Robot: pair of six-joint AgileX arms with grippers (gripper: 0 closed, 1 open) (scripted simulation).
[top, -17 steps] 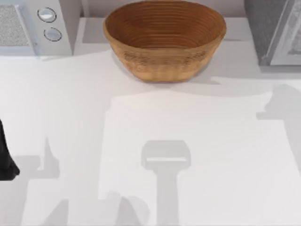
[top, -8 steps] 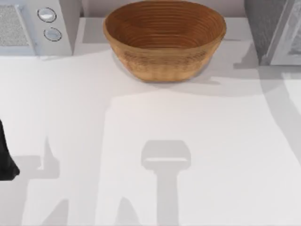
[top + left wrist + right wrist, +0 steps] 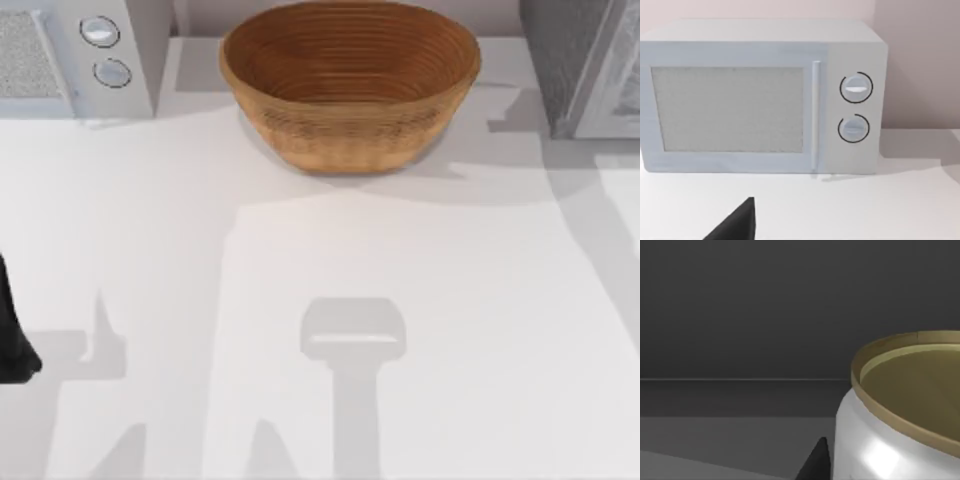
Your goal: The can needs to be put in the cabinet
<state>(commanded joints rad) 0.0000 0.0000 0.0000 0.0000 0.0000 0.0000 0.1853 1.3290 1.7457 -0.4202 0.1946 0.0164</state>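
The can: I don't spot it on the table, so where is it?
The can sits close before the right wrist camera, upright with its gold top showing, against a dark grey interior with a shelf-like floor, apparently inside the cabinet at the table's far right.

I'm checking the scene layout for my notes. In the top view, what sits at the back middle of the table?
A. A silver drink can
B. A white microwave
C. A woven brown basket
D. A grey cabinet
C: the oval woven brown basket sits at the back middle, between the white microwave at the left and the grey cabinet at the right.
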